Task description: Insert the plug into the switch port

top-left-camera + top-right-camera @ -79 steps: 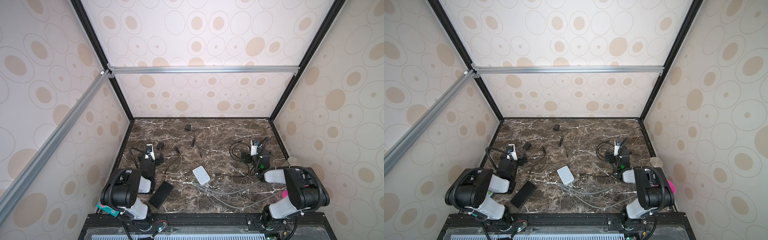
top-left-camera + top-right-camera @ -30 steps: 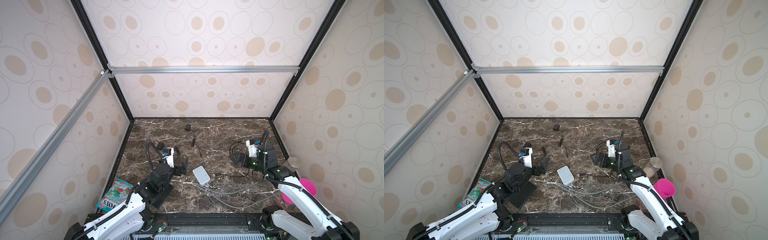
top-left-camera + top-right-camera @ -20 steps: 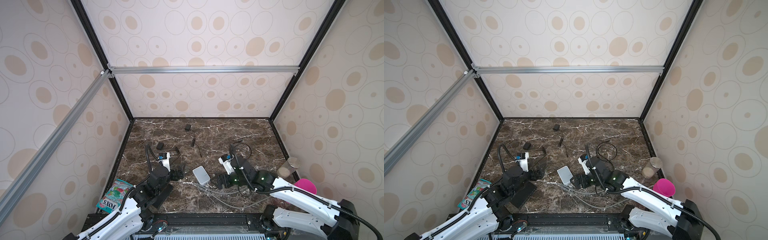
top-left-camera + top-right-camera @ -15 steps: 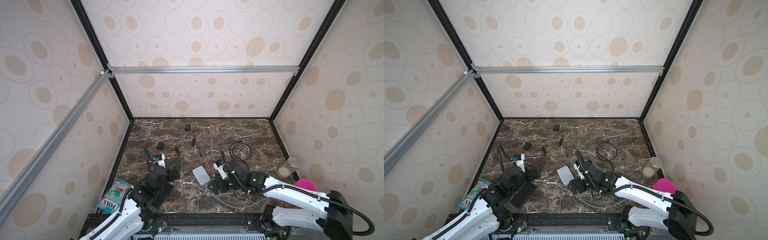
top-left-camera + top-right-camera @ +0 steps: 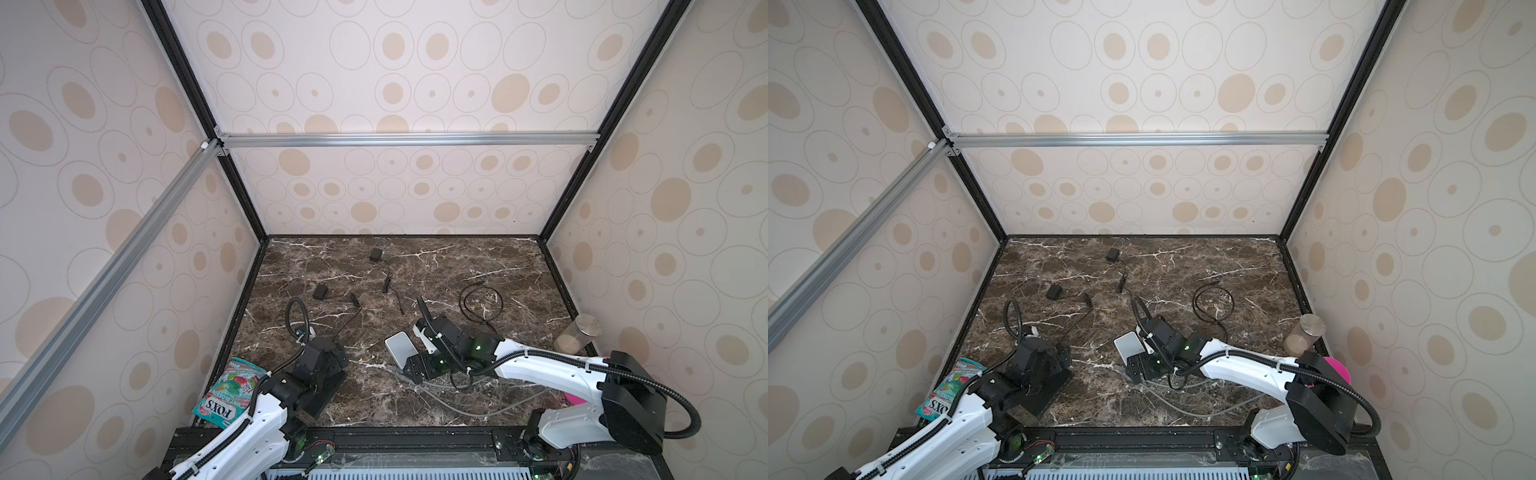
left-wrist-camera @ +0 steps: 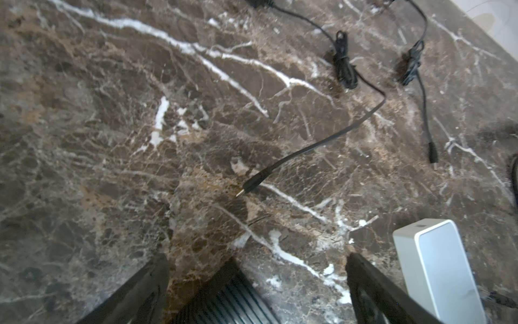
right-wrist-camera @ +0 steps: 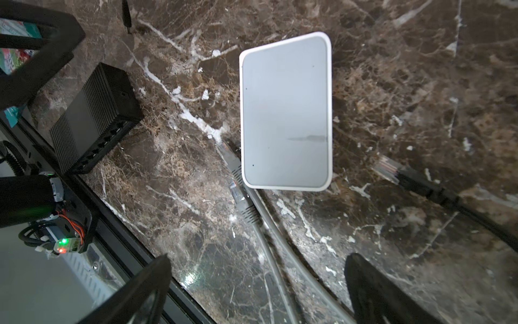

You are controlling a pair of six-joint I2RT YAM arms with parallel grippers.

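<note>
The grey Ethernet plug (image 7: 240, 200) lies beside a corner of the flat white plastic switch (image 7: 286, 112), lengthwise towards the right gripper (image 7: 258, 259). That gripper hovers nearest, wide open and empty. The left gripper (image 6: 256, 261), likewise open and empty, is farther off.

White switch (image 7: 286, 112) lies flat; grey plug (image 7: 231, 163) unplugged just beside it

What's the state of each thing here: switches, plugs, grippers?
white switch: lying flat, ports out of sight.
black switch: lying flat, visible ports empty.
grey plugs: unplugged, loose beside the white switch.
black plug: unplugged, lying loose.
barrel plug: unplugged, lying loose.
left gripper: open, fingers empty.
right gripper: open, fingers empty.
</note>
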